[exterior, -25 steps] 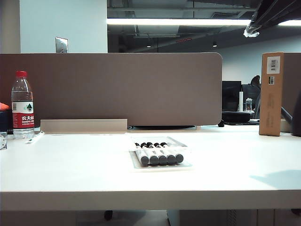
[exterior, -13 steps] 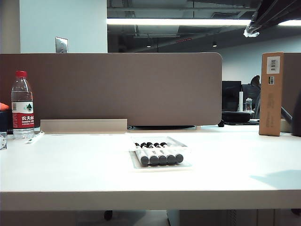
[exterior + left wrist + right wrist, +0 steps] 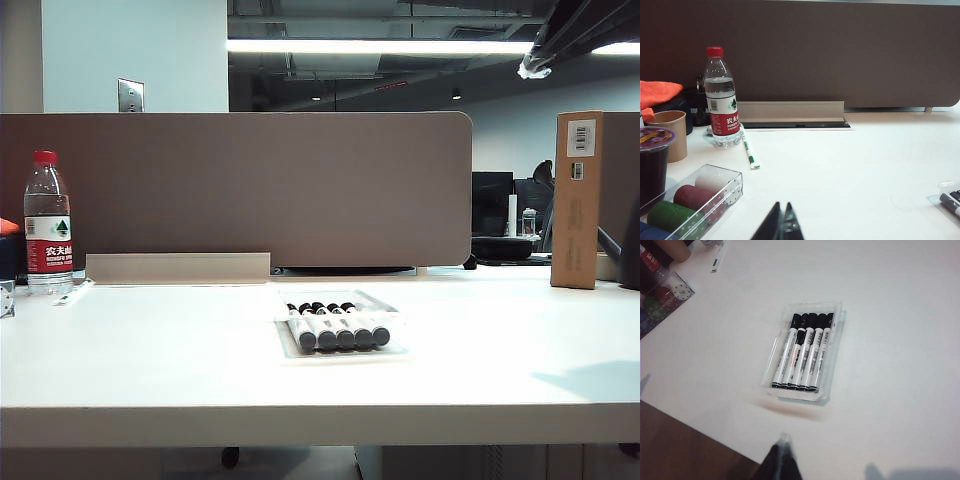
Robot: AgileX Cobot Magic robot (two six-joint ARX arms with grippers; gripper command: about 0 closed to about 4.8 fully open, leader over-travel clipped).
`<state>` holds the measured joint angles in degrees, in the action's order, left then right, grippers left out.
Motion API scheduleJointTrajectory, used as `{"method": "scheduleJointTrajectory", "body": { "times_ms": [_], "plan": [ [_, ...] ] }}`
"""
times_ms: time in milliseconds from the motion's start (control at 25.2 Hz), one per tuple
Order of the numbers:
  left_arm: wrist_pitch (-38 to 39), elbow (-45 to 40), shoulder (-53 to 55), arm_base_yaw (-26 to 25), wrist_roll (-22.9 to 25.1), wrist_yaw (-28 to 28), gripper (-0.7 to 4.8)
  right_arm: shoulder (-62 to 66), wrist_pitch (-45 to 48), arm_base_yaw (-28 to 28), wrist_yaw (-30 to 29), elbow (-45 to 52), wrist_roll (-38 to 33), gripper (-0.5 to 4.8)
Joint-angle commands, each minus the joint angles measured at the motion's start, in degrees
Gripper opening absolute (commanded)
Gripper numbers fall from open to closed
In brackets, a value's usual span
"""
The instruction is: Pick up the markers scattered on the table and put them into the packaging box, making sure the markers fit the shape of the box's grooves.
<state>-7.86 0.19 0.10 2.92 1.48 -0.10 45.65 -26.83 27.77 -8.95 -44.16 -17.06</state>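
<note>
showing no change across the last second: markers (image 3: 802,351) seated in packaging box (image 3: 801,352), well beyond raised, clenched, empty right gripper (image 3: 781,456); left gripper (image 3: 781,226) clenched, parked; task looks finished.

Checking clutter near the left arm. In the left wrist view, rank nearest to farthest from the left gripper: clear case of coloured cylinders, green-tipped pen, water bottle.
From the shut left gripper:
1. Clear case, right beside it.
2. Green-tipped pen, lying farther back.
3. Water bottle, upright near the divider.
</note>
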Motion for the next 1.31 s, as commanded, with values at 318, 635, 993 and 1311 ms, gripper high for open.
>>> {"method": "scheduleJointTrajectory", "body": {
  "times_ms": [318, 635, 993, 1311],
  "plan": [
    [-0.35, 0.26, 0.02, -0.04, 0.04, 0.15, -0.05, -3.63, 1.97, -0.33, 0.96, -0.17, 3.80, -0.05],
    [-0.33, 0.26, 0.02, -0.02, 0.02, 0.37, -0.05, -16.55, 2.36, -14.93, -1.46, 4.20, 3.76, -0.05],
    [-0.33, 0.26, 0.02, -0.04, 0.04, 0.35, -0.05, -29.38, 8.02, -24.52, -1.25, 17.11, 3.78, -0.06],
    [-0.33, 0.26, 0.04, -0.04, 0.04, 0.35, -0.05, -42.10, 34.23, -24.65, 1.42, 36.39, 3.82, -0.06]
  ]
}}
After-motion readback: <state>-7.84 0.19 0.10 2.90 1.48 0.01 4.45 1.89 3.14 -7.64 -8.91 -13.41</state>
